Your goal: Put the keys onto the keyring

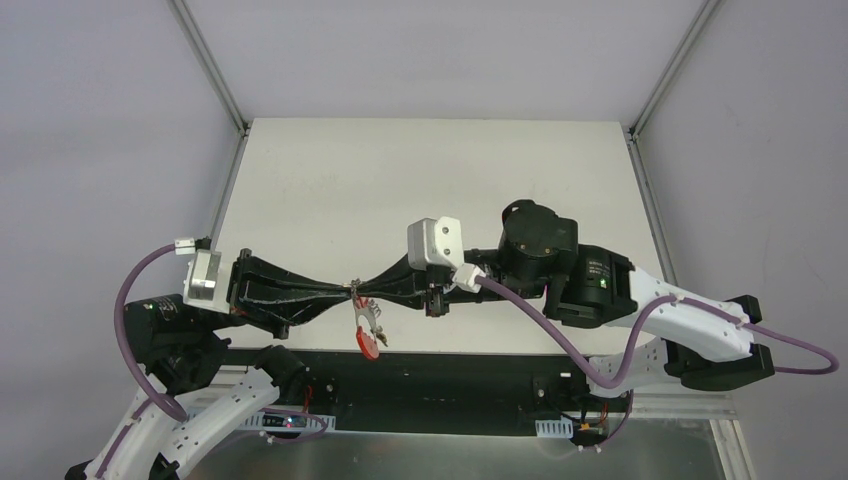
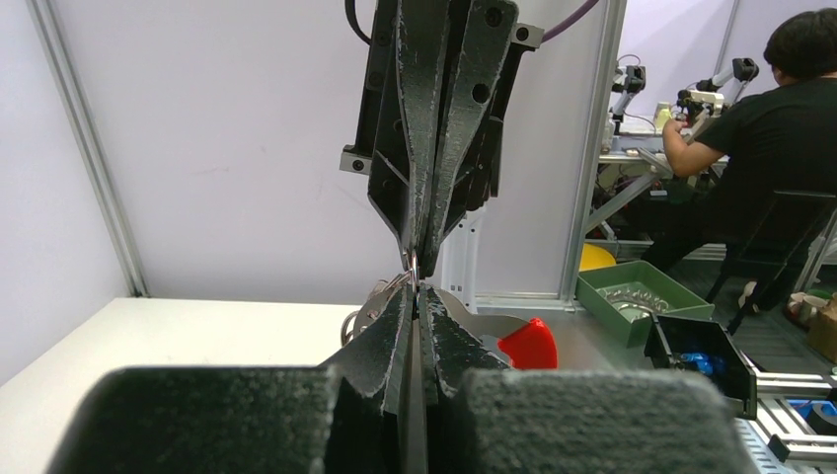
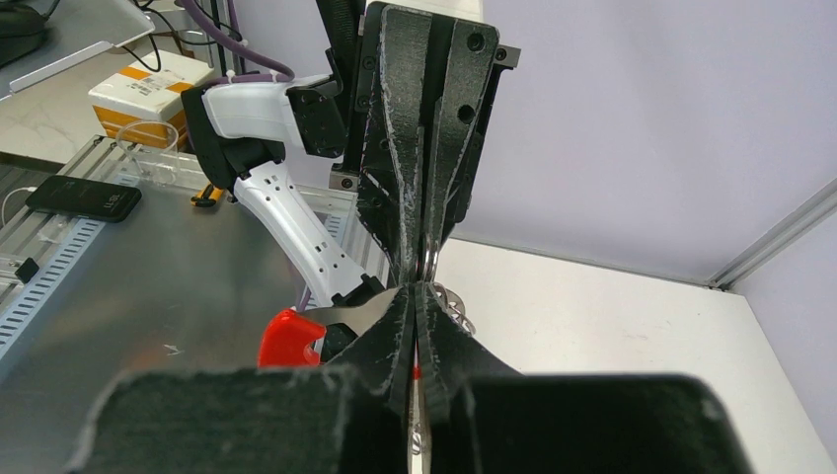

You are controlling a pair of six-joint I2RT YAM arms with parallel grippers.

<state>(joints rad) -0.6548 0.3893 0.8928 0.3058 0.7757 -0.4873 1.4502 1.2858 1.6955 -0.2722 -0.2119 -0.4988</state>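
My left gripper (image 1: pixel 350 291) and right gripper (image 1: pixel 362 291) meet tip to tip above the near edge of the white table (image 1: pixel 400 180). A thin silver keyring (image 2: pixel 413 264) shows between the tips; it also shows in the right wrist view (image 3: pixel 432 262). Small silvery keys (image 1: pixel 372 318) hang below it, with a silver piece ending in a red part (image 1: pixel 368 343). My left gripper (image 2: pixel 416 288) is shut on the ring. My right gripper (image 3: pixel 418 288) is shut, and a silvery toothed key with a speck of red shows between its fingers. The keys (image 3: pixel 456 308) and the red part (image 3: pixel 286 341) hang beside it.
A black and metal base rail (image 1: pixel 430 385) runs along the near table edge under the hanging keys. Off the table are a green bin (image 2: pixel 632 296), a seated person (image 2: pixel 780 128), a phone (image 3: pixel 84 197) and a box (image 3: pixel 148 89). Frame posts stand at the table's far corners.
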